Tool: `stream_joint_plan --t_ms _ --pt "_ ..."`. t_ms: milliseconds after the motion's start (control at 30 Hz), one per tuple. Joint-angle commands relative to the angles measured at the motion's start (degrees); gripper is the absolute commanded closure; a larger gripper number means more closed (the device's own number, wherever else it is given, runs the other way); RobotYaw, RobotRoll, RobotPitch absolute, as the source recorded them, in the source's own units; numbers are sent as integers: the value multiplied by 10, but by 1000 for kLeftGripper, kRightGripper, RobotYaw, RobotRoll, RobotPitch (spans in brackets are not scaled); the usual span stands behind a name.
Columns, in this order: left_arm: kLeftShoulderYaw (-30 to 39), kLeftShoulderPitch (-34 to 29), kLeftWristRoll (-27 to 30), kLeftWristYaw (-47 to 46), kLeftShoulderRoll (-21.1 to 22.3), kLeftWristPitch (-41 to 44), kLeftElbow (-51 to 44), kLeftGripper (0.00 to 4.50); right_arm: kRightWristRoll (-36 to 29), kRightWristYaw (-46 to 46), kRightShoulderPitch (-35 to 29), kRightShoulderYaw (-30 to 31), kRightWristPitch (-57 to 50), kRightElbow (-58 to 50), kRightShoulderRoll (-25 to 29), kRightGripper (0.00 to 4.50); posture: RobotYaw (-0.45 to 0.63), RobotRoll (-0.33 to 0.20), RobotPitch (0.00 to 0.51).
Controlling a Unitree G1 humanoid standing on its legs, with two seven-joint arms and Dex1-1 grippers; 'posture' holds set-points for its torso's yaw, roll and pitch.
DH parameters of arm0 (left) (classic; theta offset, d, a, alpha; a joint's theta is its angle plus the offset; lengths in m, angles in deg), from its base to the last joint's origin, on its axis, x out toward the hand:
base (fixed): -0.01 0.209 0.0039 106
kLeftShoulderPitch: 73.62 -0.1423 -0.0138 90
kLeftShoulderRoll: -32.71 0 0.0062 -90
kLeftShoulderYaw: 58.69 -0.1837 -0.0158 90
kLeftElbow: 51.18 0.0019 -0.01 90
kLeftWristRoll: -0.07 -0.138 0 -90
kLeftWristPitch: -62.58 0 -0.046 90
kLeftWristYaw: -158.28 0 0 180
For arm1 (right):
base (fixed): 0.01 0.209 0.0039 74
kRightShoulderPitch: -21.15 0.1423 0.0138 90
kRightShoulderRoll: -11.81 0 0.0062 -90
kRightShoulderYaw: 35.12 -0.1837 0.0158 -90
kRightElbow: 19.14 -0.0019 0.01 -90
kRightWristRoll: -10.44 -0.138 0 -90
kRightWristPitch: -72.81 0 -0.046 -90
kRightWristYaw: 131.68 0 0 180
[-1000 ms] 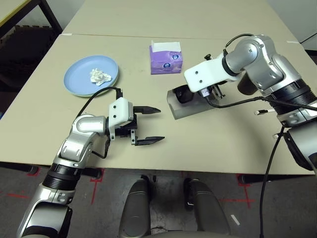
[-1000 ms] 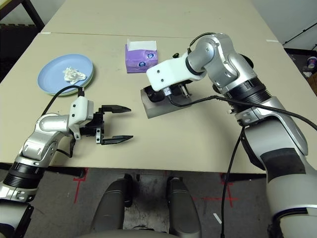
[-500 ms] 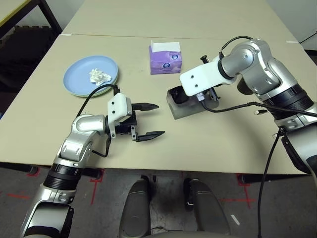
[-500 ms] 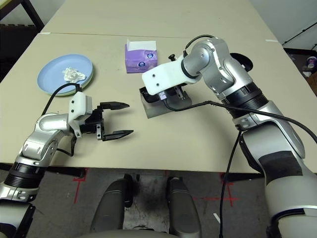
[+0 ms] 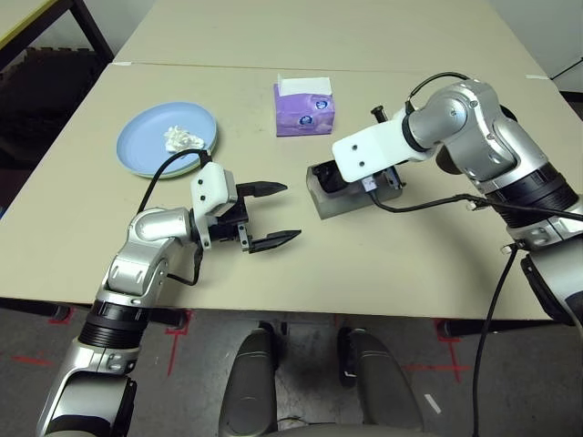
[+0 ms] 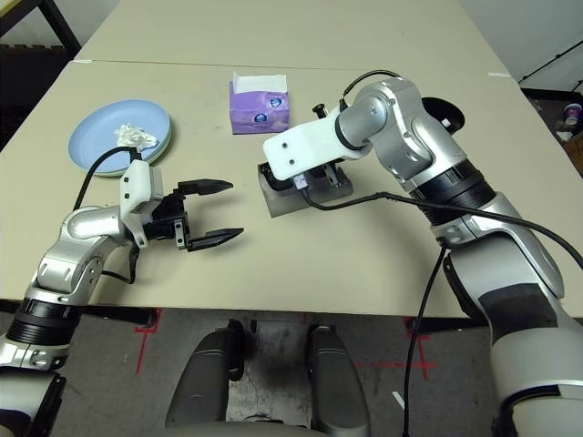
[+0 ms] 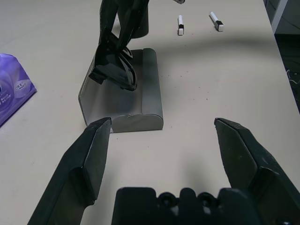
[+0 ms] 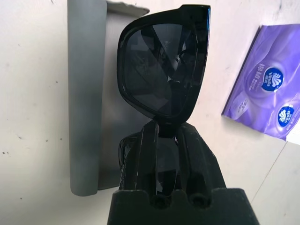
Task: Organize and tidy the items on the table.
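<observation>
My right gripper is shut on the black sunglasses, holding them just over the open grey glasses case near the table's middle. My left gripper stands open and empty a little to the left of the case, fingers pointing toward it. A light blue plate stacked on a pale green one sits at the far left with a crumpled white tissue on it. Two thin white pens lie beyond the case on the right side. A black cup stands behind my right arm.
A purple tissue box stands behind the case, at the table's middle back. The beige table has bare room along its front edge and at the right front. A second table adjoins at the back.
My left gripper has risen and edged toward the table's back, still open. My right arm has held the sunglasses almost still over the case.
</observation>
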Motion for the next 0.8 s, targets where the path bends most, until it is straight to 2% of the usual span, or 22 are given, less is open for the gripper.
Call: stream_joint_plan --t_ms 33,800 --pt "2 -1 3 4 1 -1 -6 0 6 5 -11 4 1 0 4 3981 13 0 192" --pt "2 1 -1 12 5 -18 12 0 32 30 -51 8 -24 -29 -19 3981 15 0 191"
